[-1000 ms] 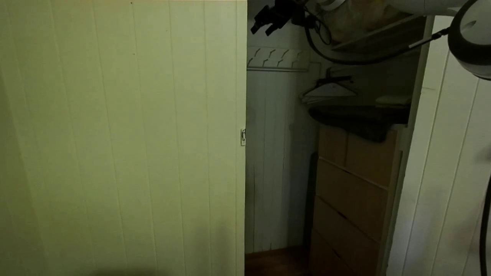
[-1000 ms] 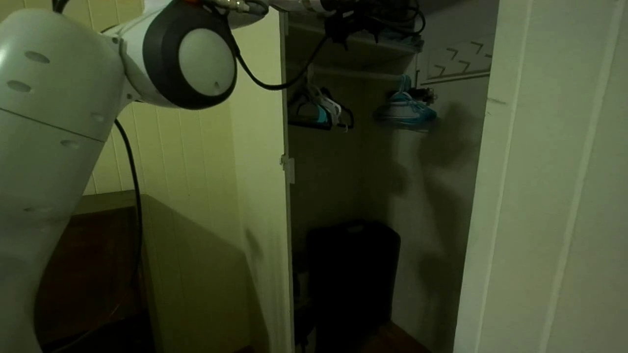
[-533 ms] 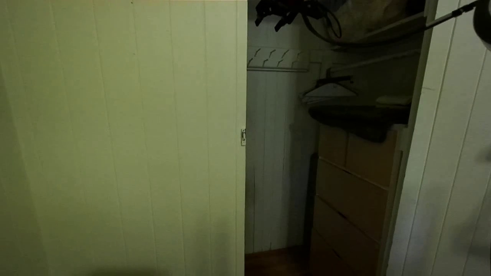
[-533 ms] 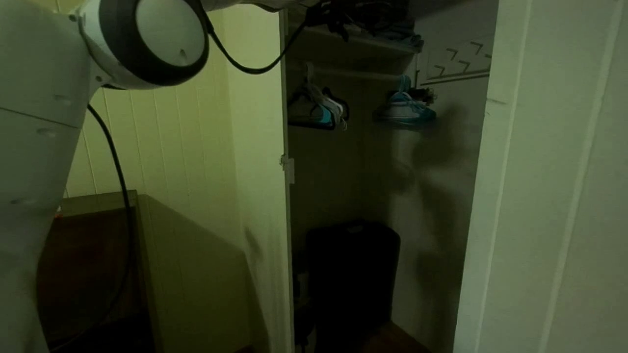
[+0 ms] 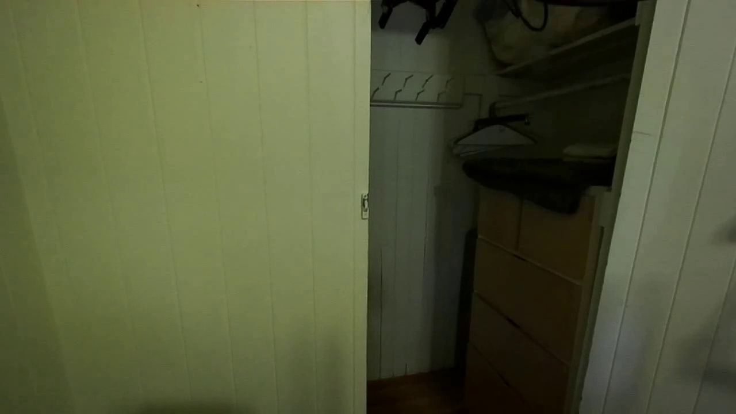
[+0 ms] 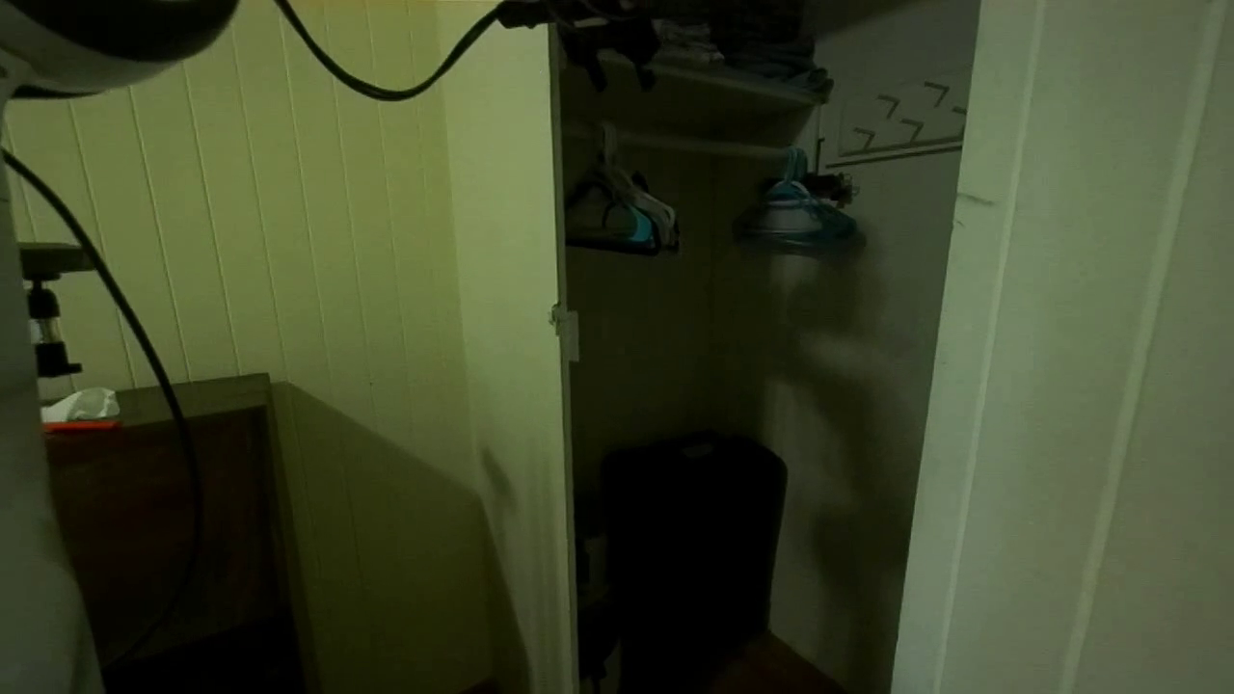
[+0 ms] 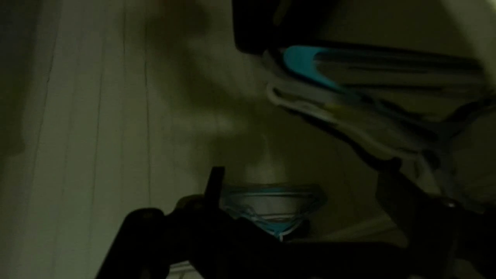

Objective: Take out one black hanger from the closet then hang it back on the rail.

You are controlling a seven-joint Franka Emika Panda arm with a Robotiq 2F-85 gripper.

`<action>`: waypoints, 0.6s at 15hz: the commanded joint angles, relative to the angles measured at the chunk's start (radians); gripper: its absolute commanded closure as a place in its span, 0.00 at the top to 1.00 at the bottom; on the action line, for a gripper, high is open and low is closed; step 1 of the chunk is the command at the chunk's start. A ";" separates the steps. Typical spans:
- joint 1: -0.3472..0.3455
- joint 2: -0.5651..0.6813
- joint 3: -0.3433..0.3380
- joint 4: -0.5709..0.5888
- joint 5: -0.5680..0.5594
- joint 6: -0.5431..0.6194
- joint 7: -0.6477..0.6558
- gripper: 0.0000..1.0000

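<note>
Black hangers hang with pale and blue ones in a tight bunch on the rail (image 6: pixel 709 146) inside the closet (image 5: pixel 411 241). A black hanger (image 6: pixel 617 248) shows its lower bar at the bunch's front in an exterior view. In the wrist view a black hanger (image 7: pixel 403 48) is at the upper right. My gripper (image 7: pixel 300 176) is open, with nothing between its fingers. Its right finger appears near a dark hanger arm; contact cannot be told. In both exterior views the gripper (image 5: pixel 402 26) (image 6: pixel 623 77) is at the top, above the bunch's level. Hanger hooks are dim.
Blue hangers (image 6: pixel 795 217) hang farther along the rail. A loaded shelf (image 6: pixel 733 82) is above the rail. The door edge (image 6: pixel 562 414) stands beside the bunch. A dark suitcase (image 6: pixel 694 549), a drawer unit (image 5: pixel 526 299) and a hook rack (image 5: pixel 417 86) are inside.
The gripper has moved left in one exterior view and slightly up in another. The arm has swung mostly out of sight. The hanger bunch looks narrower, its right side shifted left.
</note>
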State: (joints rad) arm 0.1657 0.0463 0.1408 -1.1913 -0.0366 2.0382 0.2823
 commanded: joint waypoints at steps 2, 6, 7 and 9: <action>0.012 -0.245 0.013 -0.284 0.238 -0.096 0.016 1.00; 0.012 -0.241 0.028 -0.257 0.302 -0.169 -0.002 1.00; 0.012 -0.266 0.030 -0.280 0.312 -0.175 -0.003 1.00; 0.010 -0.269 0.031 -0.276 0.311 -0.175 -0.003 1.00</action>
State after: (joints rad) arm 0.1876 -0.2270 0.1624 -1.4757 0.2718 1.8684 0.2799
